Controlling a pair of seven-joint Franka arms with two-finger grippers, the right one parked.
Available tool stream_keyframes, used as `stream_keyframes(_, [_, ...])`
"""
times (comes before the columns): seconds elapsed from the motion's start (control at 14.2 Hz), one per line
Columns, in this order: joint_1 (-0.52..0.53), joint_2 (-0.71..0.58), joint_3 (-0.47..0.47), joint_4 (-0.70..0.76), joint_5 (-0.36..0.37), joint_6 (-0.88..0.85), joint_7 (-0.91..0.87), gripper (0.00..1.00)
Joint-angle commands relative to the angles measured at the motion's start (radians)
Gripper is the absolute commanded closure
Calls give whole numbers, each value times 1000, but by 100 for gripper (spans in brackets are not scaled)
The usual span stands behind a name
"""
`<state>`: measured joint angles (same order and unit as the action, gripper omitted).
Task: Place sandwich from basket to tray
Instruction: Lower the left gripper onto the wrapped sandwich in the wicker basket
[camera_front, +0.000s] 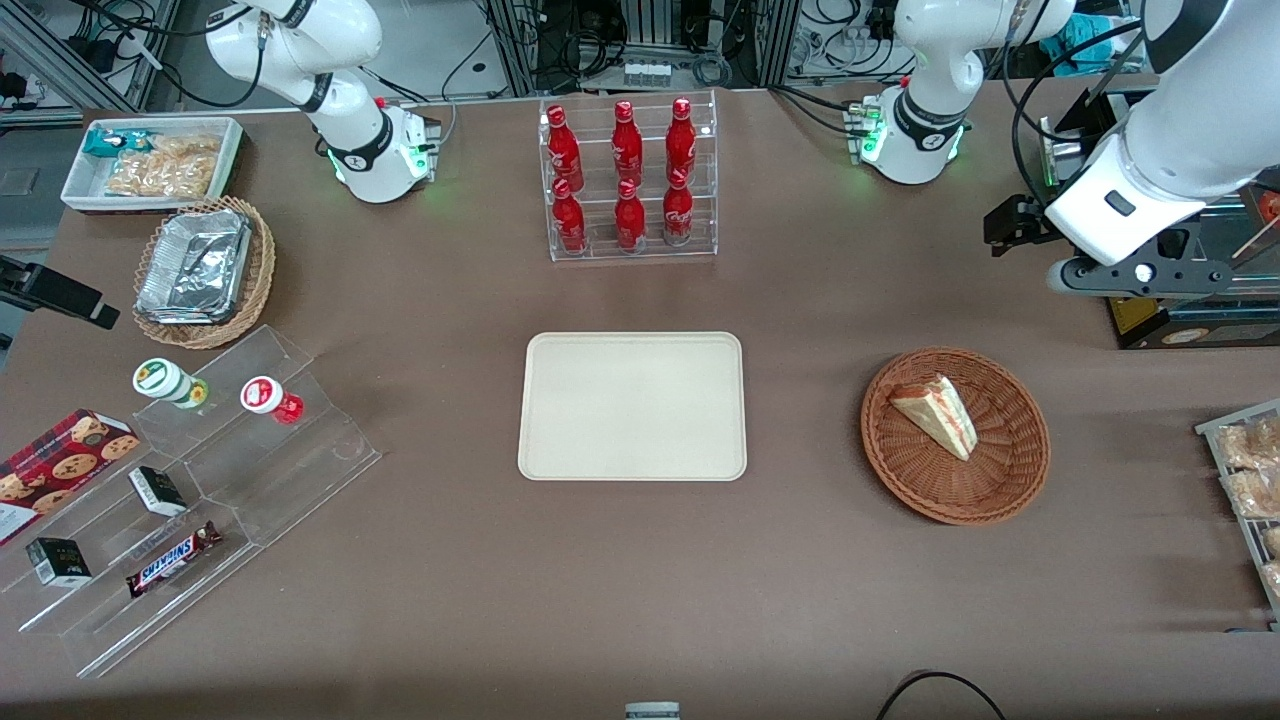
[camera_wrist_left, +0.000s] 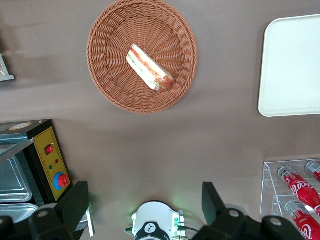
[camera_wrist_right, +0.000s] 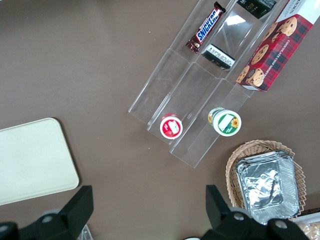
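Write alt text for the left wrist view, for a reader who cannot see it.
A triangular sandwich lies in a round reddish-brown wicker basket on a brown table, seen from above by the left arm's open tool, which hangs high and apart from it. A bare cream tray lies beside the basket, with red bottles in a clear rack nearby.

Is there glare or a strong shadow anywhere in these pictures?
Front view: even light, soft shadow beside the basket; mild glare on the foil containers. Left wrist view: the sandwich looks sharp, the open hand dark against the table.
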<state>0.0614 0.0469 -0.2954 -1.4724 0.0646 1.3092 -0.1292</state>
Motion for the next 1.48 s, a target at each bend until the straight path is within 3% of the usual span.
stream_keyframes(0.0, [3,14,-11,26,11,-5,8,0])
stream_keyframes(0.28, [12,143,1,-14,24,51,-4,0])
stream_keyframes(0.56, [14,195,36,-274,23,428,-174,0])
stream_keyframes(0.78, [14,286,36,-348,27,640,-384,0])
stream_keyframes(1.13, [95,352,36,-352,24,653,-452,0])
stream_keyframes(1.41, [97,366,36,-477,20,816,-703,0])
